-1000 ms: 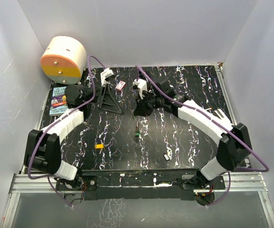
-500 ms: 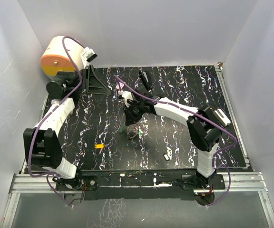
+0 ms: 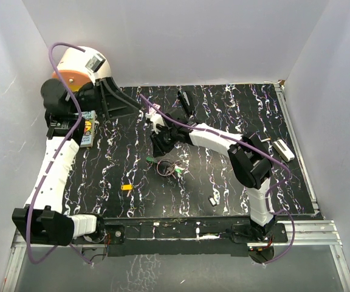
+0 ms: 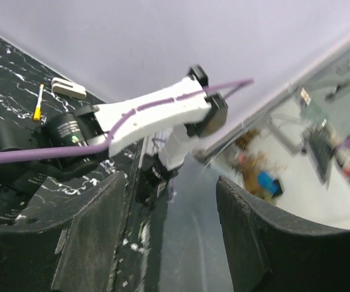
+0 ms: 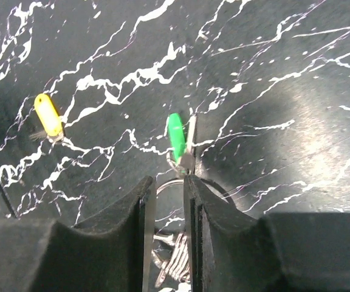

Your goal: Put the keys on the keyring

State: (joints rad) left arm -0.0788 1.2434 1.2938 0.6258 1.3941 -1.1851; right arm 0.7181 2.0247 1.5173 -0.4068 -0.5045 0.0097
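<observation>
Black marble table (image 3: 236, 109). Left gripper (image 4: 170, 182) raised at 10 o'clock, jaws wide, empty. Right gripper (image 5: 169, 182) mid-table, jaws narrow, nothing in the gap; keyring below the fingers. Ring lies flat on table, green-tagged key (image 5: 175, 137) at its 4 o'clock from above.

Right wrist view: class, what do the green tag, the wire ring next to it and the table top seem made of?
The green tag: probably plastic, glossy; even bright colour, rounded ends. The keyring: metal wire, polished; thin, silvery, catching light. The table top: black with white veins like marble, soft glare; stone or printed laminate, cannot tell.
</observation>
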